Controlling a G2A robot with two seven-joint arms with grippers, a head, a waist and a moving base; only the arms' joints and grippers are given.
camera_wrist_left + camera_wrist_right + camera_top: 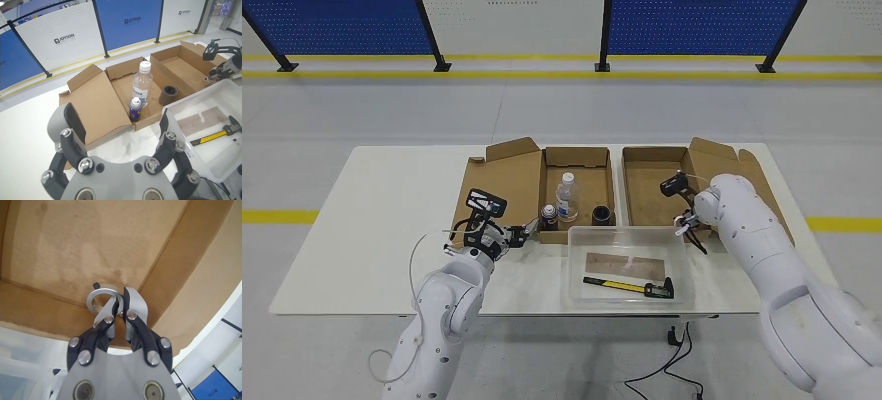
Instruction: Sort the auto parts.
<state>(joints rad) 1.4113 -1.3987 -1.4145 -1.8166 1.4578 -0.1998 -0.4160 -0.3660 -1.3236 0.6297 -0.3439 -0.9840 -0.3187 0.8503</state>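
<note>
Over the right box (652,195), right pincer (121,302) clamping metal ring (90,300), left pincer (117,113) agape near clear bin (627,231).

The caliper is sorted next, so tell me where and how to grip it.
Probably the yellow beam of the caliper, mid-length, fingers across its narrow width, coming straight down. It lies flat on the floor of the clear bin, whose walls block any sideways approach.

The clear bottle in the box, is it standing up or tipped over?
Standing up: the clear bottle is upright on the floor of the cardboard box, its white cap pointing up.
</note>
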